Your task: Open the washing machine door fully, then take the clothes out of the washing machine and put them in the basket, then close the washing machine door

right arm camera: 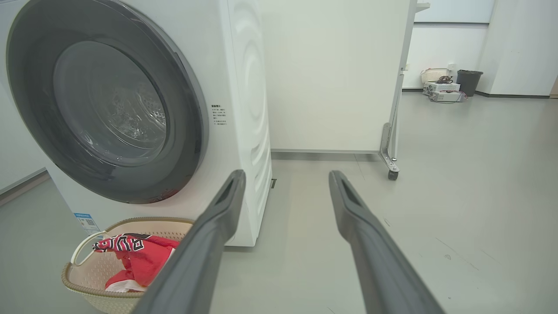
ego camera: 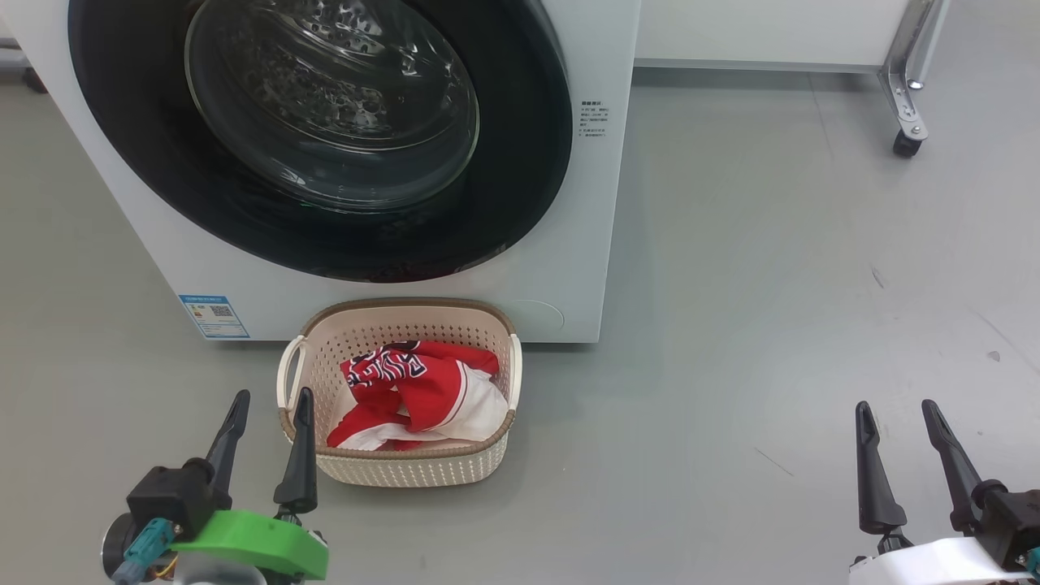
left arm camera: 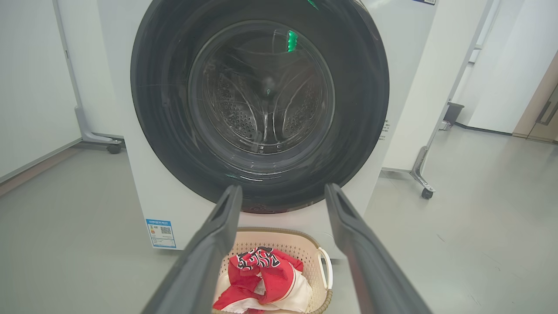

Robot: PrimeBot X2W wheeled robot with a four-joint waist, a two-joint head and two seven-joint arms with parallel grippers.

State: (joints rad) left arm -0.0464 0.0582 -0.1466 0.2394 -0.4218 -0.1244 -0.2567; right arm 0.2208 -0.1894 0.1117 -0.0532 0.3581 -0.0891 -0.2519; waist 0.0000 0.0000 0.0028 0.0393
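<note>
The white washing machine (ego camera: 569, 268) stands ahead with its black-rimmed round door (ego camera: 325, 138) lying flat against the front, shut. Through the door's glass (left arm camera: 261, 91) the steel drum looks bare. On the floor in front sits the cream basket (ego camera: 406, 471), with the red and white clothes (ego camera: 418, 394) piled inside. My left gripper (ego camera: 272, 402) hangs open just left of the basket's near corner, nothing between its fingers. Far off to the right my right gripper (ego camera: 894, 410) is open over bare floor. The wrist views also show the basket (right arm camera: 87, 285) and the clothes (left arm camera: 261, 279).
Grey floor spreads wide to the right of the machine. A white partition on a castor leg (ego camera: 906, 142) stands behind at the right. In the right wrist view a dark bin (right arm camera: 468, 80) and boxes sit far back by the wall.
</note>
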